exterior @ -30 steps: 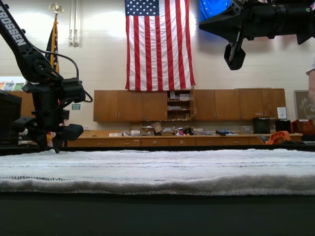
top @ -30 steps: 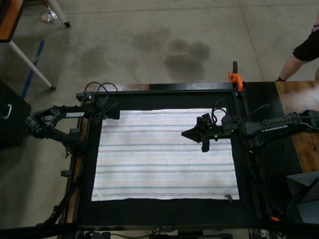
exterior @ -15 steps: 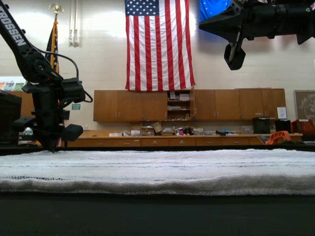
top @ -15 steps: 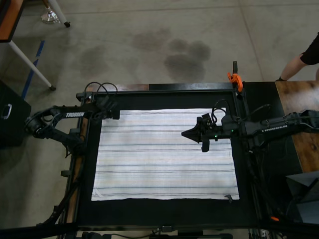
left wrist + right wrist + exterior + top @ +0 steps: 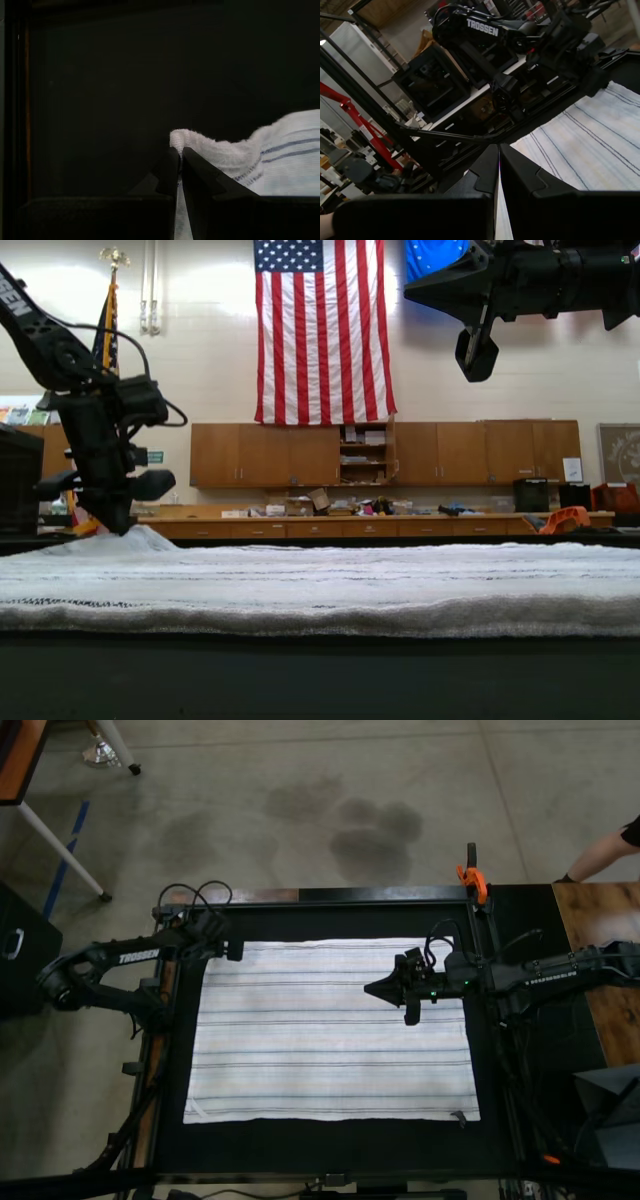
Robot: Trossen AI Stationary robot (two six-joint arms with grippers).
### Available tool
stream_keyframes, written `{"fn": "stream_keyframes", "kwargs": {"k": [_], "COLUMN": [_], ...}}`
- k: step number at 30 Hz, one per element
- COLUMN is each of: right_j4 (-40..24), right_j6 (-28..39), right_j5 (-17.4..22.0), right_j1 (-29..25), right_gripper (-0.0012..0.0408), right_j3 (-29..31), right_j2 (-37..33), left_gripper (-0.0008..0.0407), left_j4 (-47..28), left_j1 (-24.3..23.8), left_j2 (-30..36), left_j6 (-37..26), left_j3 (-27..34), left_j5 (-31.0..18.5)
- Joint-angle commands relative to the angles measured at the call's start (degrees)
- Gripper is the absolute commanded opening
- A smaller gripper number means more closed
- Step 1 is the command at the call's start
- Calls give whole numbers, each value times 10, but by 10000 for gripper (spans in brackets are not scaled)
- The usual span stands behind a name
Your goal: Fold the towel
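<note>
— Pinching what? Left gripper [image 5: 179,152]?
— White striped cloth towel [image 5: 330,1030], its far corner by the black bench [image 5: 330,1145] edge, raised.
— Right gripper [image 5: 372,988]?
— Clamped empty, high above the towel.

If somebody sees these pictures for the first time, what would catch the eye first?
The large white striped towel lies spread flat over the black table. At its far corner on the top view's left, the left gripper has its jaws pinched on the cloth, raising a small peak. The right gripper hangs high above the towel, holding nothing.
</note>
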Motion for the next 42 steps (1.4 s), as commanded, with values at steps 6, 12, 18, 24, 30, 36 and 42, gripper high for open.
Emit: {"fn": "stream_keyframes", "kwargs": {"k": [6,12,18,24,30,36,42], "right_j4": [0,1,7,12,13,12,12], "right_j6": [0,0,0,0,0,-1,-3], "right_j5": [3,7,12,13,13,13,19], "right_j1": [0,0,0,0,0,24,53], "right_gripper": [0,0,0,0,0,0,0], "right_j3": [0,0,0,0,0,0,0], "right_j2": [0,0,0,0,0,0,0], "left_gripper": [0,0,0,0,0,0,0], "left_j4": [-27,-34,0,120,253,276,275], "left_j1": [-28,-75,-165,-276,-328,-349,-374], "left_j2": [-75,-130,-148,-125,-54,44,144], "left_j6": [-6,-49,-111,-175,-207,-219,-196], "left_j3": [1,1,1,1,2,49,151], "left_j5": [1,5,26,26,22,28,29]}}
